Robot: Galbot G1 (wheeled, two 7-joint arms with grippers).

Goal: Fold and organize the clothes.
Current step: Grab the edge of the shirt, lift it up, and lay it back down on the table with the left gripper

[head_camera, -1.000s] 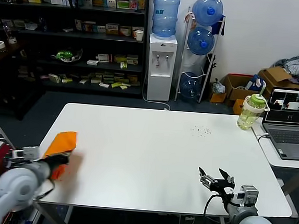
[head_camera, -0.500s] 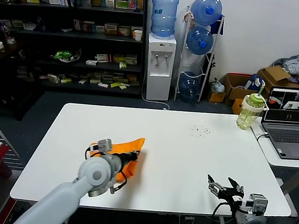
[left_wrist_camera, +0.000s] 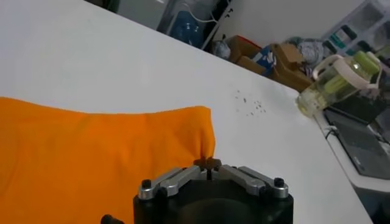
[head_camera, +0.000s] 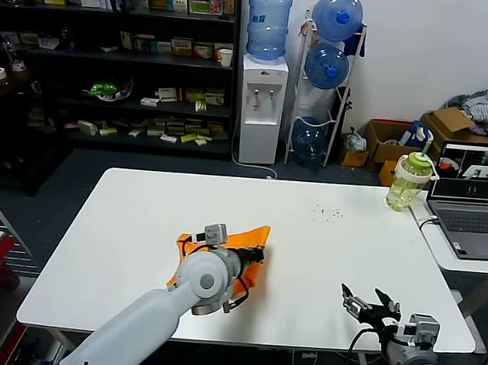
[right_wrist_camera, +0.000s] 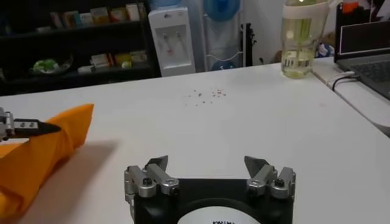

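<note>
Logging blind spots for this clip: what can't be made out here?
- T-shirt: the left gripper's arm covers much of it in the head view; both wrist views cut it off.
- Its lettering and neck tag: not visible anywhere.
- Shelf goods: too small to identify.
- Right gripper: open, holding nothing.

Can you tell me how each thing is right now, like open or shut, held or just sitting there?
T-shirt: bunched, held by an edge, on the table.
Left gripper: shut on the T-shirt.
Right gripper: open, empty, at the table's near edge.
Laptop: open, screen on.
Bottle: upright, lid on.
</note>
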